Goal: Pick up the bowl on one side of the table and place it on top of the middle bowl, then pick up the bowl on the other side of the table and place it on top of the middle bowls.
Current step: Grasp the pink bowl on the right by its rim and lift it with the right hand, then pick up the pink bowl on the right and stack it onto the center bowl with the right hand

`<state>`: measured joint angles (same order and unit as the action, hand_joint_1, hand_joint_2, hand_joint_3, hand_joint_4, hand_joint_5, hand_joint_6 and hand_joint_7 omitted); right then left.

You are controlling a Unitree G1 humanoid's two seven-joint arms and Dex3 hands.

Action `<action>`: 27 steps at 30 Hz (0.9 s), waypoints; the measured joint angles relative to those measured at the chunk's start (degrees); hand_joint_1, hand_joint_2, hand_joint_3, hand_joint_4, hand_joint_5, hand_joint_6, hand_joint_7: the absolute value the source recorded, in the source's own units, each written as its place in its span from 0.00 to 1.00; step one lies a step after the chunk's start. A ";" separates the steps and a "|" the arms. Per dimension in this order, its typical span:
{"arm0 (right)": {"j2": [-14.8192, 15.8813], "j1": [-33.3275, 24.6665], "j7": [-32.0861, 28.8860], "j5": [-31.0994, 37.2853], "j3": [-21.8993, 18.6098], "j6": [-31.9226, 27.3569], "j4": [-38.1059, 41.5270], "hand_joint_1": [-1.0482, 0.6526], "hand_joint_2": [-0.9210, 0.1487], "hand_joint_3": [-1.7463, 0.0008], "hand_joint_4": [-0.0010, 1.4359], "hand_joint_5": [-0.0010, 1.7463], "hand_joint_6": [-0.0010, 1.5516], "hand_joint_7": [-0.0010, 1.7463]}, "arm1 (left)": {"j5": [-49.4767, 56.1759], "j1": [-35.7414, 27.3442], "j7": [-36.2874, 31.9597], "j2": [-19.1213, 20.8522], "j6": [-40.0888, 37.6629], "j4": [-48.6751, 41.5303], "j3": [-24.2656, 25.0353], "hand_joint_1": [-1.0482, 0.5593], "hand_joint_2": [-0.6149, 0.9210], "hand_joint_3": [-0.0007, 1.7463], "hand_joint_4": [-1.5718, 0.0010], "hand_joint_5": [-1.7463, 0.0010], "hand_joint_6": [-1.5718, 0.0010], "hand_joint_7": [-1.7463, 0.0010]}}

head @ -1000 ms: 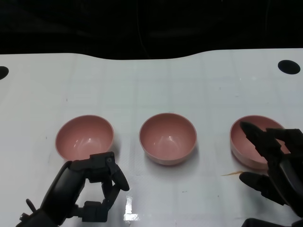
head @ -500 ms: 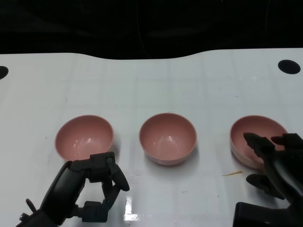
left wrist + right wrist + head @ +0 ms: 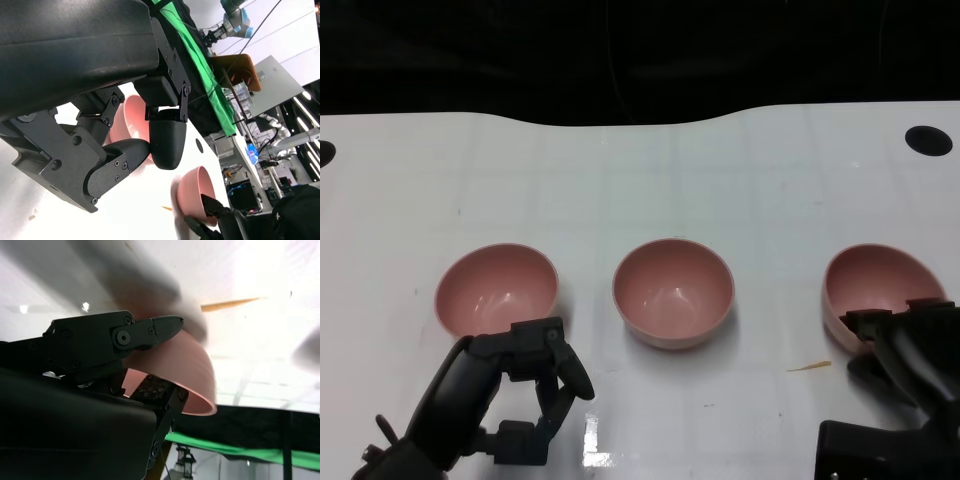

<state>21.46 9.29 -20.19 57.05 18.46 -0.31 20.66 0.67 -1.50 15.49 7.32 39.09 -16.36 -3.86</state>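
At the table's (image 3: 650, 180) right side, the right robot hand (image 3: 905, 345) is pinching the tilted pink bowl's (image 3: 875, 285) near rim, risking a slip from that shallow grip before reaching the middle bowl (image 3: 673, 292), while the left robot hand (image 3: 520, 385) is hovering loosely curled and empty.

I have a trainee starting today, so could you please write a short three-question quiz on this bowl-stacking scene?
1. How many pink rounded plastic bowls are on the white table?
2. True or false: the left robot hand holds a bowl.
3. Which bowl is tilted in the right robot hand's grip: A left, B middle, C right?

Key: 1. Three. 2. False, it holds nothing. 3. C.
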 measured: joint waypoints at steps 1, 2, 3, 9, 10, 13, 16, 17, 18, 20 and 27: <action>0.17 0.57 -1.12 -0.63 0.01 1.06 1.00 0.52 0.00 0.98 0.60 0.79 0.81 0.07 | 0.00 0.08 0.00 0.00 0.00 -0.15 0.00 0.50 0.67 0.70 0.45 0.03 0.47 0.23; 0.33 1.05 -2.34 -1.25 -0.01 1.99 1.75 0.53 0.00 0.98 0.60 0.82 0.83 0.08 | 0.00 0.09 0.00 0.00 0.00 -0.31 0.00 0.50 0.67 0.70 0.45 0.03 0.47 0.23; 0.46 1.49 -3.81 -1.87 -0.06 3.02 2.54 0.53 0.00 0.94 0.61 0.91 0.77 0.33 | 0.02 0.09 0.00 0.00 0.00 -0.40 -0.02 0.50 0.67 0.70 0.45 0.03 0.47 0.23; 0.78 3.61 -10.20 -3.07 -0.17 6.44 5.20 0.51 0.04 0.87 0.64 1.00 0.48 0.90 | 0.77 0.09 -0.01 -0.03 0.01 -0.39 -0.07 0.50 0.66 0.70 0.45 0.03 0.47 0.23; 0.86 3.77 -10.53 -3.14 -0.16 6.61 5.32 0.51 0.04 0.87 0.64 1.00 0.48 0.91 | 0.96 0.09 -0.01 -0.03 0.00 -0.39 -0.07 0.50 0.66 0.71 0.45 0.03 0.47 0.23; 1.20 3.76 -11.37 -3.83 -0.37 7.57 3.02 0.50 0.44 0.36 0.66 1.00 0.47 0.99 | 1.08 0.03 -0.02 -0.06 0.00 -0.36 -0.07 0.51 0.65 0.71 0.45 0.03 0.47 0.23; 1.31 4.02 -12.22 -4.54 -0.68 9.01 -1.05 0.50 0.54 0.25 0.66 1.00 0.49 0.96 | 1.08 0.03 -0.02 -0.23 0.00 -0.34 -0.11 0.51 0.65 0.72 0.46 0.03 0.47 0.22; 1.32 4.04 -12.21 -4.77 -0.67 9.89 -2.43 0.50 0.55 0.24 0.67 1.00 0.50 0.95 | 1.08 0.03 -0.02 -0.27 -0.01 -0.34 -0.11 0.51 0.65 0.72 0.46 0.02 0.47 0.22; 1.31 4.13 -12.19 -5.07 -0.58 10.86 -3.59 0.50 0.56 0.23 0.67 1.00 0.51 0.95 | 1.09 0.03 -0.02 -0.30 -0.01 -0.33 -0.11 0.51 0.65 0.72 0.46 0.02 0.47 0.22; 1.25 4.64 -12.10 -5.44 -0.28 12.79 -5.17 0.50 0.57 0.23 0.67 1.00 0.51 0.94 | 1.15 0.03 -0.02 -0.31 -0.01 -0.33 -0.11 0.51 0.65 0.72 0.46 0.02 0.47 0.22; -1.25 6.08 -10.76 -5.24 2.06 14.60 -7.85 0.52 0.62 0.28 0.68 1.00 0.51 0.98 | 1.17 0.02 -0.02 -0.37 -0.19 -0.33 -0.13 0.50 0.65 0.71 0.46 0.02 0.47 0.22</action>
<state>20.21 15.37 -30.95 51.82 20.52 14.28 12.82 1.83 -1.48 15.47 6.95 38.90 -16.69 -3.99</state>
